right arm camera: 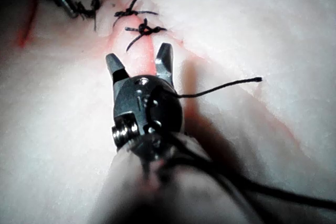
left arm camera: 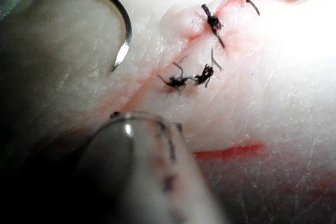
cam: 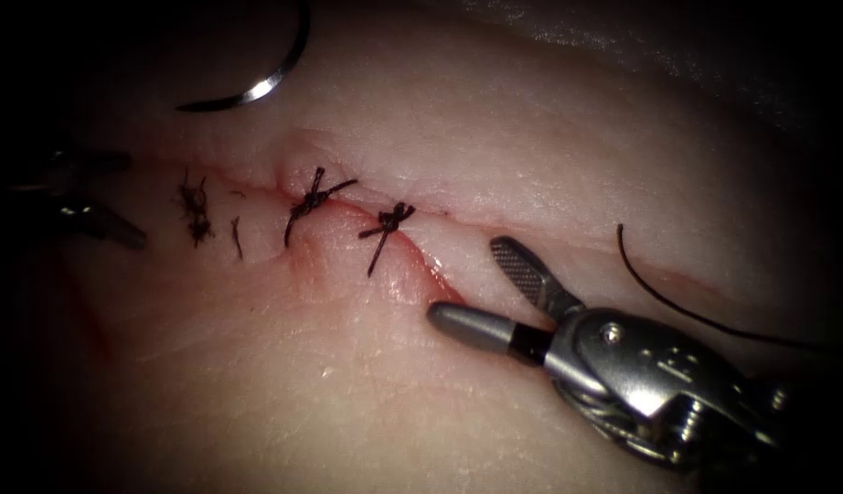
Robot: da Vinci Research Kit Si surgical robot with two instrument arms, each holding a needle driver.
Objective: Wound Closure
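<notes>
While the needle (cam: 257, 87) lies free on the tissue (cam: 531, 137) at eleven o'clock, above the cut (cam: 421, 247) and out of it, it looks stiff, light and slick; the mid-curve seems the surest hold. Knotted stitches (cam: 385, 224) cross the cut. Right tool (cam: 504, 293) hovers at five o'clock, fingers (cam: 522, 270) apart, holding nothing; loose thread (cam: 659, 293) trails beside it. Left tool (cam: 83, 197) sits at nine o'clock, apparently parted and empty.

The curved needle (cam: 257, 89) lies free on the tissue (cam: 531, 119) above the cut (cam: 421, 265), apparently unheld.
</notes>
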